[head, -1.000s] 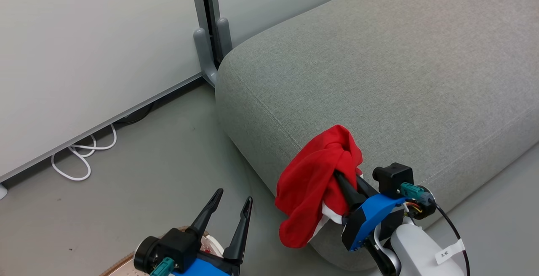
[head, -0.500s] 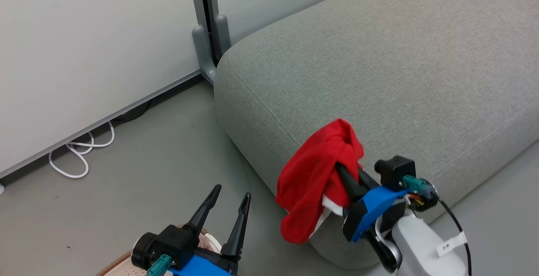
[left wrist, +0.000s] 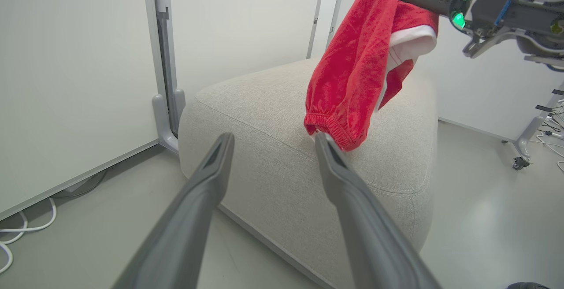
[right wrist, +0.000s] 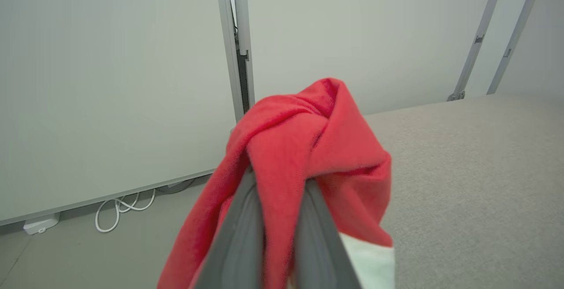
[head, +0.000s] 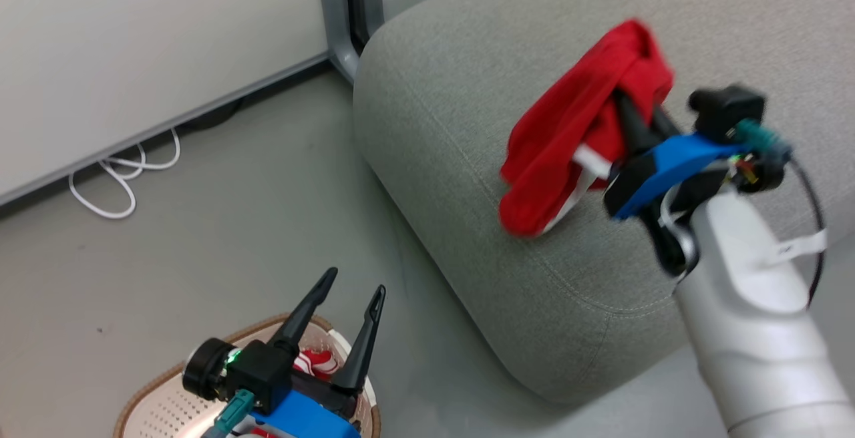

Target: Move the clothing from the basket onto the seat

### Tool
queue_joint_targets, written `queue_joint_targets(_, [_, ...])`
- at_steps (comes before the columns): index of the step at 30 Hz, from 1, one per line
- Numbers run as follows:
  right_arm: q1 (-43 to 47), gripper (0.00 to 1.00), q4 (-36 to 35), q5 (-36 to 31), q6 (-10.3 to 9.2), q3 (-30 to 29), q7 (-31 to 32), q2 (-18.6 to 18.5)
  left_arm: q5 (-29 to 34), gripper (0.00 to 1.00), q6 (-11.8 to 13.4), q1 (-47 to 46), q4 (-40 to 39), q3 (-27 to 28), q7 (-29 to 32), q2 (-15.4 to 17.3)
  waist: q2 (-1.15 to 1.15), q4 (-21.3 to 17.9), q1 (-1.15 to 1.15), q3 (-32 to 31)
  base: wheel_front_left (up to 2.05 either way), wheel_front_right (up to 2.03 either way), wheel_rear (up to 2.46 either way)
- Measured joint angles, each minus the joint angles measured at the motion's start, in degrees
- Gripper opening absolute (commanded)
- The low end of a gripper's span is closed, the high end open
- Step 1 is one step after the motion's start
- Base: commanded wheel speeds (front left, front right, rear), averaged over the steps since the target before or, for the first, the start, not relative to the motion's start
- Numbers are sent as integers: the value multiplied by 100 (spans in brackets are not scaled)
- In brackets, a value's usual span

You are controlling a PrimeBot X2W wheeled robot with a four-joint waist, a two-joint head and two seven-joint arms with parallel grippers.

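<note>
Head view, left to right.

1. Cable (head: 110, 181): white, looped on the grey floor at nine o'clock, along the foot of the wall panel.
2. Basket (head: 153, 401): cream, perforated, brown rim, on the floor at seven o'clock. At its one o'clock corner lies a striped garment (head: 317, 361), red with white stripes, partly hidden by the gripper above it.
3. Left gripper (head: 356, 280): over the basket, fingers spread wide and pointing toward one o'clock, nothing between them.
4. Post foot (head: 347, 24): grey, at twelve o'clock, just beside the couch corner.
5. Couch (head: 454, 131): light grey fabric with a seam along the rounded edge, running from centre out to three o'clock.
6. Red garment (head: 574, 137): bunched, white trim showing, hanging over the couch top at two o'clock. Its elastic hem is low near the cushion – contact cannot be told.
7. Right gripper (head: 634, 107): fingers pressed together on the red garment, tips buried in the cloth.
</note>
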Motion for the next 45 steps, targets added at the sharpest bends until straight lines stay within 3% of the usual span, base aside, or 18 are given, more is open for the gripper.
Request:
queue_joint_targets(13, [-1348,0,254,83,0,-1483,142,-662,159,100,0,-516,-641,-118,1,659,0,388,1,1238,0,0,0])
queue_joint_targets(21, [-1622,0,454,209,0,-2156,-177,-969,324,100,13,-747,-1212,-121,138,902,0,610,1,2003,0,0,0])
queue_joint_targets(26, [-1636,0,798,151,0,-2374,-370,-970,386,100,52,-783,-1538,-129,210,982,0,718,1,2378,0,0,0])
queue_joint_targets(42, [-1662,0,1751,-527,0,-2733,-600,-1062,288,100,110,-784,-1562,-176,127,955,0,922,1,2354,0,0,0])
queue_joint_targets(43, [-1664,14,1794,-532,0,-2759,-604,-1062,282,100,109,-784,-1538,-200,119,943,0,937,1,2334,0,0,0])
queue_joint_targets(44, [-1664,49,1829,-536,0,-2775,-605,-1061,277,100,109,-784,-1513,-222,113,929,0,952,1,2312,0,0,0])
queue_joint_targets(45, [-1664,93,1857,-554,0,-2791,-606,-1062,267,100,109,-784,-1491,-233,101,922,0,966,1,2290,0,0,0])
